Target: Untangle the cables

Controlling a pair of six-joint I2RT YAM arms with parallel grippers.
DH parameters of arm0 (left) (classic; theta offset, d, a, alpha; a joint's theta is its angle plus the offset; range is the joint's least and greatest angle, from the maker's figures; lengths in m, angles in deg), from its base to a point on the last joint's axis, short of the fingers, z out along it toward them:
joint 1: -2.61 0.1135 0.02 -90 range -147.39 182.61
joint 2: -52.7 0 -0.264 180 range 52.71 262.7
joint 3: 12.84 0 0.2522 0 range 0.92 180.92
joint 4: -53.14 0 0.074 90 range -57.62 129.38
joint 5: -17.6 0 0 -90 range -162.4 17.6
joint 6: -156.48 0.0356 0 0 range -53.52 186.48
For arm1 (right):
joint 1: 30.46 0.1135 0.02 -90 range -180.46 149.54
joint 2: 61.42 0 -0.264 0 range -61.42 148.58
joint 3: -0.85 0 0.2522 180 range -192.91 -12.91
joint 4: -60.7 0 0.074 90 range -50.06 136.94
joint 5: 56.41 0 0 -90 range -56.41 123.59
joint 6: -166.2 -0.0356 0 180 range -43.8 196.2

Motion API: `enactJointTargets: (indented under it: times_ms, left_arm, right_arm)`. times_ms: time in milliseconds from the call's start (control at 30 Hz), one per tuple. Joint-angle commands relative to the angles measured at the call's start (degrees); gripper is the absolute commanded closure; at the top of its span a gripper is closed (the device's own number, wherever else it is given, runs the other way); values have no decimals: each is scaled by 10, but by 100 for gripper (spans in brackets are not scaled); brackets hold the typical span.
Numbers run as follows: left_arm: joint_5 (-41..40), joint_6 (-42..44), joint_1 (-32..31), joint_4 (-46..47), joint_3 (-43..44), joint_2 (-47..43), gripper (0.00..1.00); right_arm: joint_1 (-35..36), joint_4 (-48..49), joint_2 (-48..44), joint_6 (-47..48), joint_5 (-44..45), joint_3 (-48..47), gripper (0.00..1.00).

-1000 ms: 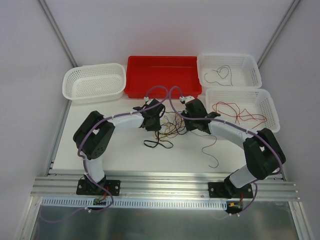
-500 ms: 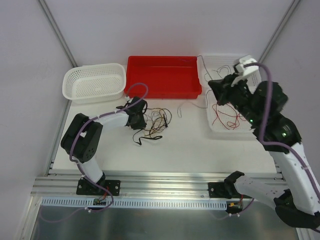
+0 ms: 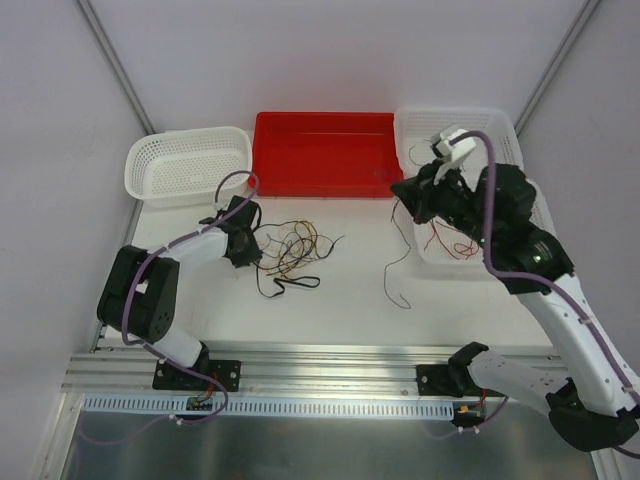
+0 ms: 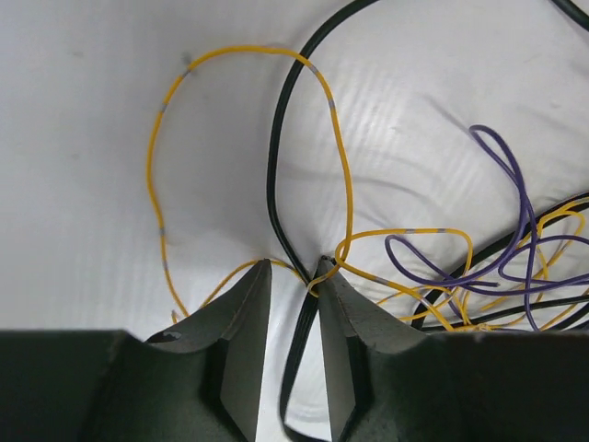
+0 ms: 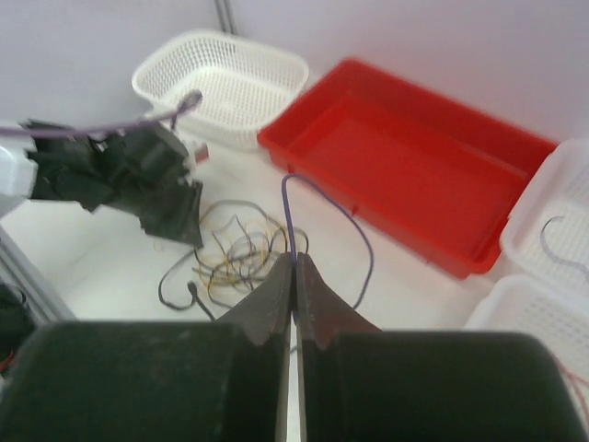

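Between the tips of the right gripper [image 5: 293, 261], whose jaws are pressed together, a purple cable [image 5: 328, 208] is pinched. In the wrist view it loops up from the tips toward 12 o'clock. In the overhead view it hangs from the raised gripper toward 6 o'clock, its lower end near the white table [image 3: 350, 310]. At 4 o'clock of that gripper sits a white basket [image 3: 440, 262] holding a red cable [image 3: 442, 240], with a second white basket [image 3: 505, 125] at 12 o'clock of it. The left gripper [image 4: 293, 273] is low over the table with its jaws a little apart. A black cable [image 4: 272, 166] runs through the gap and a yellow cable [image 4: 346, 170] touches one fingertip, but no squeeze on either shows. The tangle [image 3: 292, 245] of yellow, black and purple cables lies on the table at 3 o'clock of the left gripper, well apart from the right gripper. A red tray [image 3: 325, 150] stands at 12 o'clock of the tangle, and a third white basket [image 3: 188, 165] at 10 o'clock.
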Motion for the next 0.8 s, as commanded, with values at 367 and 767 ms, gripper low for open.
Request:
enactJointTargets:
  times_ms: [367, 767]
  left_arm:
    - [-26, 87, 16, -102, 41, -187, 22]
    - [-39, 229, 17, -131, 119, -312, 1]
  right_arm:
    - [-3, 44, 50, -43, 5, 216, 99]
    - [8, 59, 154, -101, -10, 380, 82]
